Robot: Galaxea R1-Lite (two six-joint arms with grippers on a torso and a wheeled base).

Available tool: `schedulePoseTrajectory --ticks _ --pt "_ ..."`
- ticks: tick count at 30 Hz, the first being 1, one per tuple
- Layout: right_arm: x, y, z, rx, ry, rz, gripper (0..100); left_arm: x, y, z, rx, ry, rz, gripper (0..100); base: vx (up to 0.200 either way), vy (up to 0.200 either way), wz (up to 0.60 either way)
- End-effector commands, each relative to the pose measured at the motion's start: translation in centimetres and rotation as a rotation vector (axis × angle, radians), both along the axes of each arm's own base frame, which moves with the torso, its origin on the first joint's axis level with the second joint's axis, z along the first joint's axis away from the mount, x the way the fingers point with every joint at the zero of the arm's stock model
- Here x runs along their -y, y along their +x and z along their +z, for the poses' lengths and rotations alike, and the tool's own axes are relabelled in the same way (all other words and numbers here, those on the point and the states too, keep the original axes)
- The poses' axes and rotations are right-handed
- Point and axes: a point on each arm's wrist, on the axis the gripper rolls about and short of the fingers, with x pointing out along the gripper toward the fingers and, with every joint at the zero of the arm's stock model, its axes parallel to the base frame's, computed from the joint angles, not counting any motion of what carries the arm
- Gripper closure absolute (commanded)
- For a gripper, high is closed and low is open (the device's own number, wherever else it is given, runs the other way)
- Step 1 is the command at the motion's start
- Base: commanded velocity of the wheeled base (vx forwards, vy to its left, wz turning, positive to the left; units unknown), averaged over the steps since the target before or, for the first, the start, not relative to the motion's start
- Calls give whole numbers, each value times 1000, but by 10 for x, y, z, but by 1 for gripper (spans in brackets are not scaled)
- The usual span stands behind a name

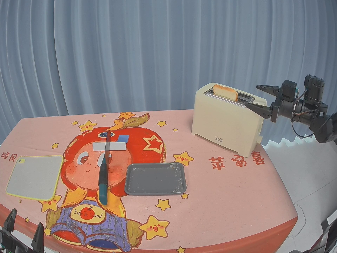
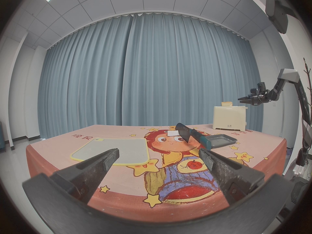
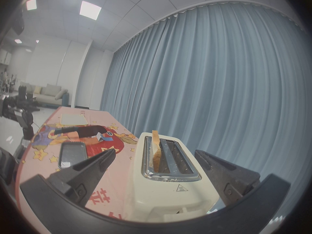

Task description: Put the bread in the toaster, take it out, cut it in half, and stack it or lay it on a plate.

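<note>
- Low at the table's near left edge sits the left gripper (image 2: 158,155), its two dark wedge-shaped fingers (image 2: 94,168) spread wide with nothing between them.
- Up at slot height, just beside the right end of the toaster (image 1: 224,123), hangs the right gripper (image 1: 253,96), with its black tapered fingers parted and nothing in their grasp.
- Cream and smooth-sided, the toaster is a box with rounded corners and a shiny metal top cut by two long slots. It stands on the far right part of the table.
- Upright in one slot stands the bread (image 1: 225,92), its pale crumb and golden-brown crust rising above the metal top.
- Near the table's middle, well apart from the toaster, lies the plate (image 1: 155,179), a flat grey rectangular tray with rounded corners and a raised rim.
- Just left of the plate lies the knife (image 1: 103,180), teal-tipped handle toward the near edge and slim blade resting across a white strip (image 1: 116,146).
- Flat at the left lies the cutting board (image 1: 34,176), a pale grey rounded rectangle edged in yellow.
- Over the table spreads a pink tablecloth (image 1: 217,194) with a cartoon print, and behind it hangs a pleated blue-grey curtain (image 1: 140,46).
</note>
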Motion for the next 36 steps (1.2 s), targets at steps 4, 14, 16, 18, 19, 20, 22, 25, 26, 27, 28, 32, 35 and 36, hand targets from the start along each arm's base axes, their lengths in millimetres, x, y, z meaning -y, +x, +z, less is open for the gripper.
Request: schedulePoseTrajectory --ticks 4,14,16,18,19,20,22,25,26,27,28,32,35,36 --pt "2 -30 21 -3 53 -42 0 0 1 -5 -15 0 0 0 0 0 0" --pt "2 -67 32 -67 150 -91 0 0 1 -5 -15 0 1 0 0 0 0" --pt "5 -69 33 -64 152 -100 0 0 1 -5 -15 0 0 0 0 0 0" --pt "6 -70 31 -73 155 -106 100 0 1 -5 -15 0 1 0 0 0 0" --pt "6 -72 32 -70 156 -105 100 0 1 -5 -15 0 0 0 0 0 0" --pt "6 -73 33 -68 157 -105 100 0 1 -5 -15 0 1 0 0 0 0" --pt "9 -78 30 -71 155 -115 100 0 1 -5 -15 0 1 0 0 0 0" --pt "19 -91 32 -37 177 -144 100 0 1 -5 -15 0 0 0 0 0 0" --pt "20 -95 31 -42 197 -147 100 0 1 -5 -15 0 0 0 0 0 0" --pt "20 -95 31 -43 201 -147 100 0 1 -5 -15 0 0 0 0 0 0" --pt "20 -95 31 -43 201 -147 100 0 1 -5 -15 0 0 0 0 0 0" --pt "20 -105 21 -72 330 -141 100 0 1 -5 -15 0 0 0 0 0 0" --pt "22 -106 18 3 334 -140 100 0 1 -5 -15 0 1 0 0 0 0" --pt "22 -107 17 14 336 -138 100 0 1 -5 -15 0 0 0 0 0 0"
